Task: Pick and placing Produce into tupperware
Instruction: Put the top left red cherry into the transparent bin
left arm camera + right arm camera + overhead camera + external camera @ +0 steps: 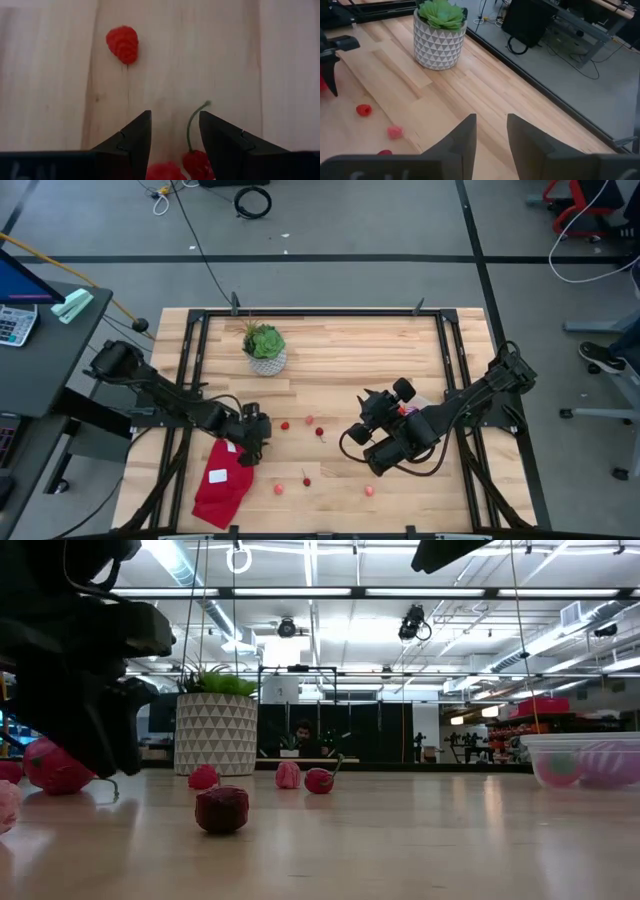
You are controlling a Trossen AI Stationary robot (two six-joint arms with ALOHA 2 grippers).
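Note:
Small red and pink produce lies scattered on the wooden table (340, 360): a raspberry (122, 44), a cherry (197, 162) with a green stem, and several more (308, 421). My left gripper (175, 117) is open and points down close over the table at the red cloth's far corner. The cherry and another red piece (162, 172) lie between its fingers, and no touch shows. My right gripper (491, 120) is open, holds nothing and hangs raised at the centre right (368, 415). The clear tupperware (588, 758) rests on the table on the right and holds a purple-striped ball.
A green plant in a white patterned pot (266, 350) stands at the far left-centre. A red cloth with a white label (222, 485) lies at the near left, beside my left gripper. Black frame rails run along the table's edges. A person shows far behind the table.

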